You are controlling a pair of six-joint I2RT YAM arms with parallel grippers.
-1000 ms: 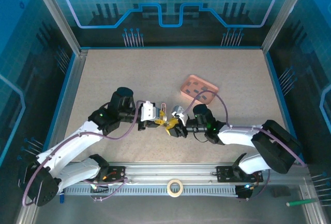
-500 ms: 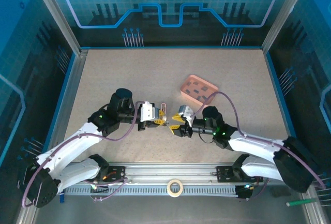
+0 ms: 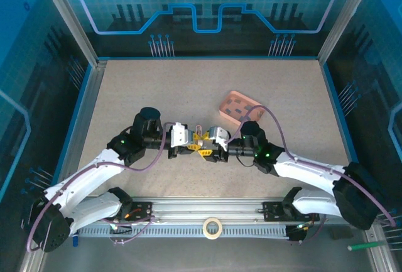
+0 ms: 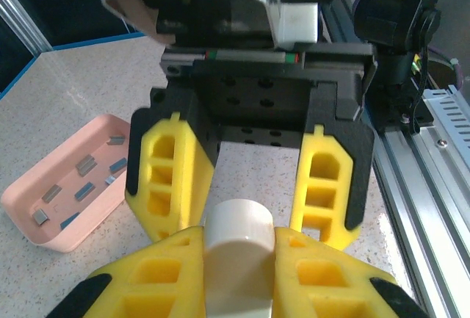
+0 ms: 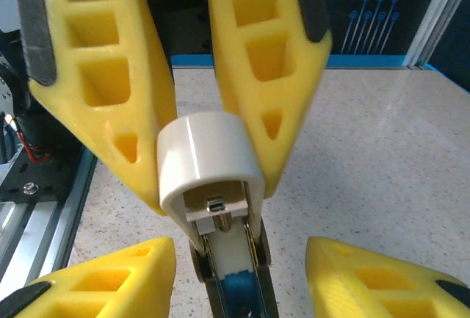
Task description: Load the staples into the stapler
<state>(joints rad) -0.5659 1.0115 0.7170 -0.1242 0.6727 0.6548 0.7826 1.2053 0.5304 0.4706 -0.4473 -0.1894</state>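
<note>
A small cream-white stapler hangs over the table's near middle, with my left gripper shut on it. The left wrist view has my left gripper clamped on the stapler's rounded end. In the right wrist view the stapler points at the camera, its channel open with a blue piece inside. My right gripper stands open, one finger on each side of the stapler and neither touching it; from above it faces the left one. The staples lie in the pink tray.
The pink tray sits on the table behind and to the right of both grippers. An aluminium rail runs along the near edge, with a tape roll on it. A green pen lies at the bottom right.
My right gripper drew back to the right half a second ago, then came left again until its open fingers straddle the stapler. The left gripper has kept hold of the stapler in place.
</note>
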